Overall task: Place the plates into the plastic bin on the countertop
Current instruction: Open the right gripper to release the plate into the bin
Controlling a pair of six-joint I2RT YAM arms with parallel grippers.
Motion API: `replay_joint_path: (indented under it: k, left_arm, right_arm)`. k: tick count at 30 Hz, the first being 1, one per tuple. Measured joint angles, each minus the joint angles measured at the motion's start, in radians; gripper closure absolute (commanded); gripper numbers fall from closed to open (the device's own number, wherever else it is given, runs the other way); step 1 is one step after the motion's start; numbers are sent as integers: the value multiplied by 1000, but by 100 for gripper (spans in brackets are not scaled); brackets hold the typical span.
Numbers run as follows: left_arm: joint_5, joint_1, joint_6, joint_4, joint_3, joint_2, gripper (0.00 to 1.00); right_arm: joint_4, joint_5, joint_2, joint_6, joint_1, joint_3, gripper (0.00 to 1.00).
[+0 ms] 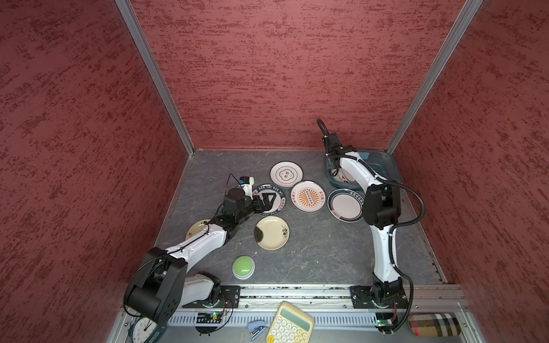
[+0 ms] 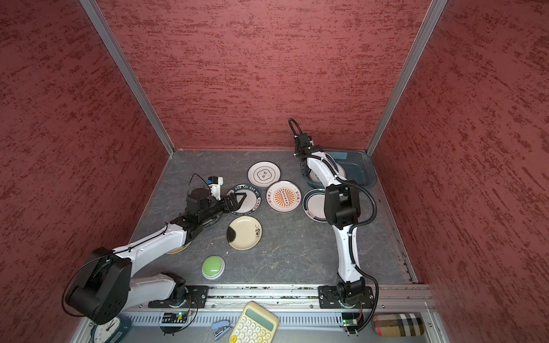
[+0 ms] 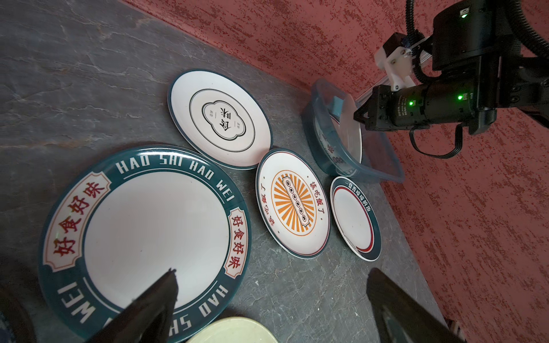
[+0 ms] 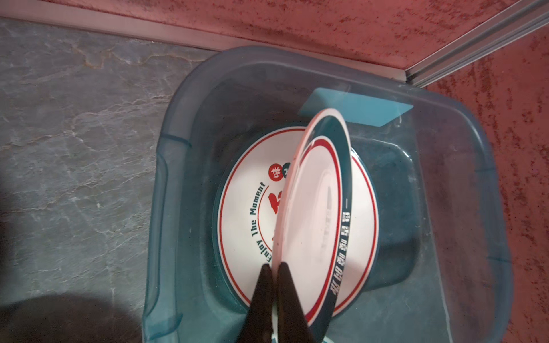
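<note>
Above the plastic bin (image 4: 184, 118), my right gripper (image 4: 275, 267) is shut on the rim of a green-rimmed plate (image 4: 315, 208), held on edge. A red-printed plate (image 4: 243, 190) lies flat in the bin (image 1: 383, 166) beneath it. My left gripper (image 3: 273, 271) hangs open over the edge of the "HAO SHI HAO WEI" plate (image 3: 154, 225), holding nothing. On the countertop (image 1: 312, 252) lie a clover-marked white plate (image 1: 286, 174), an orange sunburst plate (image 1: 307, 196), a green-rimmed plate (image 1: 344, 205) and a cream-yellow plate (image 1: 271, 233). Another cream plate (image 1: 196, 229) shows partly under the left arm.
A green dome button (image 1: 243, 266) sits near the front of the countertop. Below the front rail lie a calculator (image 1: 289, 325), a clock (image 1: 142, 331), a stapler (image 1: 258, 326) and a plaid case (image 1: 433, 325). Red walls close in three sides.
</note>
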Motion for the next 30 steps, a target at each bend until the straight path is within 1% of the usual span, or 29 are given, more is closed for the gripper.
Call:
replay_joint_path:
  k: [6, 10, 11, 14, 19, 21, 23, 28, 30]
  left_arm:
    - [-3, 0, 0, -2, 0, 0, 1]
    - [-6, 0, 2, -10, 0, -1, 0]
    - [-7, 0, 4, -12, 0, -3, 1]
    - [-10, 0, 6, -18, 0, -10, 1]
    - [-12, 1, 8, -22, 0, -13, 1]
    - [-14, 1, 8, -25, 0, -14, 0]
    - [-15, 1, 9, -29, 0, -18, 0]
    - [-19, 1, 16, -29, 0, -26, 0]
    - [-19, 1, 16, -30, 0, -26, 1]
  right_arm:
    - [-8, -37, 5, 2, -4, 0, 100]
    - [-12, -61, 5, 5, -6, 0, 96]
    - [-12, -65, 5, 6, -7, 0, 94]
    - [-13, -81, 6, 12, -10, 0, 81]
    - [-13, -122, 6, 39, -19, 0, 68]
    - [-14, -138, 6, 50, -28, 0, 60]
    - [-18, -150, 6, 59, -35, 4, 58]
    - [-25, -172, -4, 80, -44, 18, 44]
    - [-31, -187, -23, 93, -48, 18, 43]
